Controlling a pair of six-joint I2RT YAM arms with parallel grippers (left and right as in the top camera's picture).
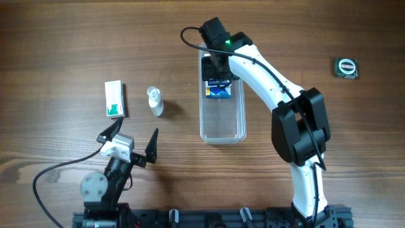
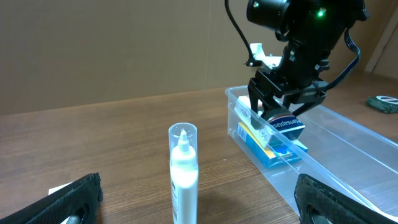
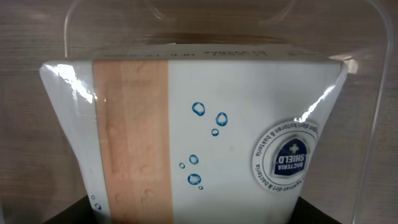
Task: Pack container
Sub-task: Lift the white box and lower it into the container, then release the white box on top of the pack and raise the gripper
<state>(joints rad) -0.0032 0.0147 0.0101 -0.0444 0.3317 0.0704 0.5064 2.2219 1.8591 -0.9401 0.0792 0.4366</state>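
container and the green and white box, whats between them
A small white bottle stands between the container and the box, shown in the overhead view.

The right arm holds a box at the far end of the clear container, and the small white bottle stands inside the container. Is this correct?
One part is wrong: the overhead view shows the small white bottle standing outside the container, on the table to its left. The right gripper does hold the box there.
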